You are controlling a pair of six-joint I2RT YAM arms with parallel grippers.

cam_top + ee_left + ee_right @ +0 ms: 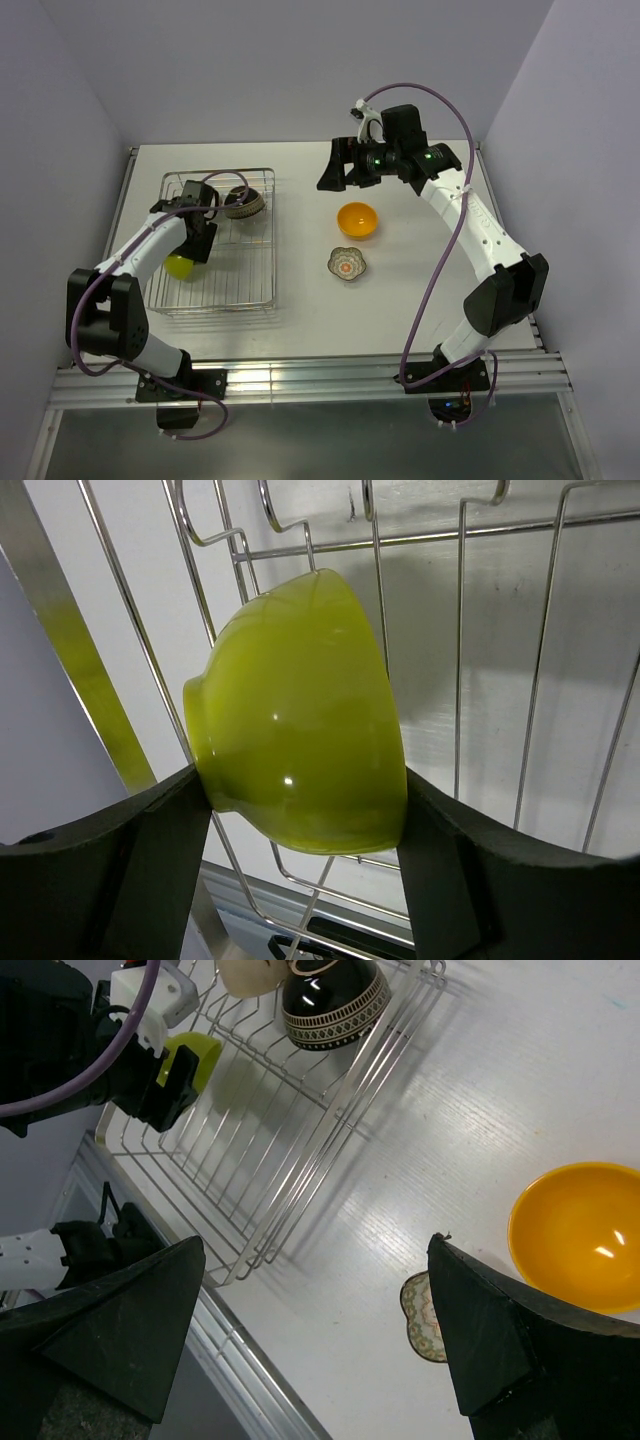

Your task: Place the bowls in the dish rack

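The dish rack [256,290] sits at the table's left. My left gripper [192,245] is inside it, opening around the lime-green bowl [300,730], which lies on its side against the wires [460,630]; the bowl also shows in the top view [180,266]. The brown bowl [246,204] stands on edge at the rack's far end, with the white bowl [250,974] beside it. The orange bowl [358,220] and the scalloped patterned bowl [347,263] sit on the table right of the rack. My right gripper [345,166] is open and empty, high above the table beyond the orange bowl.
Walls close in the table at the back and both sides. A metal rail [300,380] runs along the near edge. The left arm [130,265] reaches over the rack's left rim.
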